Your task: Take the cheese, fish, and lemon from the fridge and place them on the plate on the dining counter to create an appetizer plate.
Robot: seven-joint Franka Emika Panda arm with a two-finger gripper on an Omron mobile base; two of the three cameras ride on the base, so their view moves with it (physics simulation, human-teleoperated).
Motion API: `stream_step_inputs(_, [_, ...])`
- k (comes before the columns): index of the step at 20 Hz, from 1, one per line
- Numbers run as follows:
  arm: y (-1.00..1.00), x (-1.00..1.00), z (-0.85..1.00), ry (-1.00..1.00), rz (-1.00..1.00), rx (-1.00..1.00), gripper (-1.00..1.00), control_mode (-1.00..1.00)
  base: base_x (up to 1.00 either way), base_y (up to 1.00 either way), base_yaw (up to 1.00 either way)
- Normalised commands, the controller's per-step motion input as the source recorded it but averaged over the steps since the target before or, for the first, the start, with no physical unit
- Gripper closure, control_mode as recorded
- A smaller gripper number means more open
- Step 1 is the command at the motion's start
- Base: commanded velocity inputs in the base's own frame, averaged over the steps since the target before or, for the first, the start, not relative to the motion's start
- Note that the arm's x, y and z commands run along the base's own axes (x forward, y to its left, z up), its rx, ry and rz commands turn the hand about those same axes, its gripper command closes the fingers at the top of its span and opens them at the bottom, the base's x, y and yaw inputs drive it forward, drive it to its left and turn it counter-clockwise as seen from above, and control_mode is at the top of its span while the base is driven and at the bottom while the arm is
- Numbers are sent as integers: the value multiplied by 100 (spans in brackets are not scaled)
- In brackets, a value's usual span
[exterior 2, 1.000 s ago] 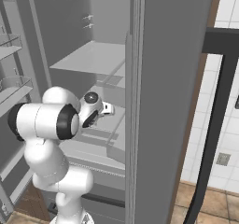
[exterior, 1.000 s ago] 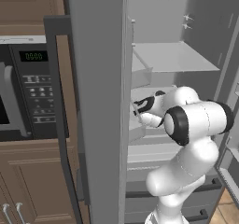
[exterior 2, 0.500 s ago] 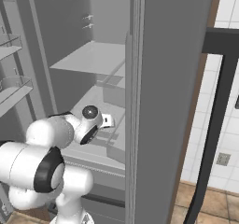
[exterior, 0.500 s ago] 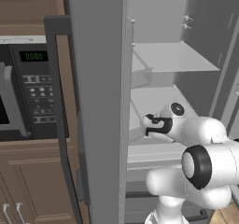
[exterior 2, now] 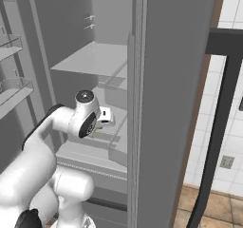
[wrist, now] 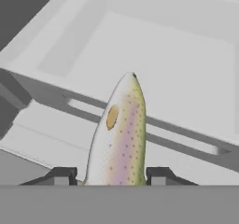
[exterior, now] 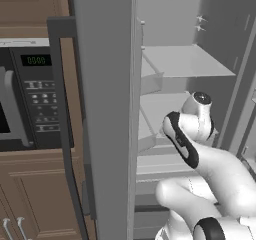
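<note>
Hand view: fish [wrist: 119,134] sits upright between the two dark fingertips [wrist: 63,175], gripper [wrist: 111,177] jaws narrowed and clamped on its body. Spotted, pinkish flank, head end pointing away from the hand. Behind it a pale grey shelf [wrist: 177,69] of the fridge [exterior: 107,109].

Base views: arm reaches into the open fridge at middle-shelf height; the wrist hides the fingers. Microwave [exterior: 30,99] left of the fridge.
</note>
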Motion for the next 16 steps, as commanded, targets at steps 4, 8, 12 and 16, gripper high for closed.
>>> stream_step_inputs(4, [-11, -93, 28, 10, 6, 0, 100, -100, 0, 0, 0])
stream_step_inputs(8, [-4, -100, 0, 0, 10, 0, 100, -100, 0, 0, 0])
stream_step_inputs(12, [0, -84, 22, 0, 8, 0, 100, -100, 0, 0, 0])
stream_step_inputs(16, [0, -48, 61, 0, 5, 0, 100, -100, 0, 0, 0])
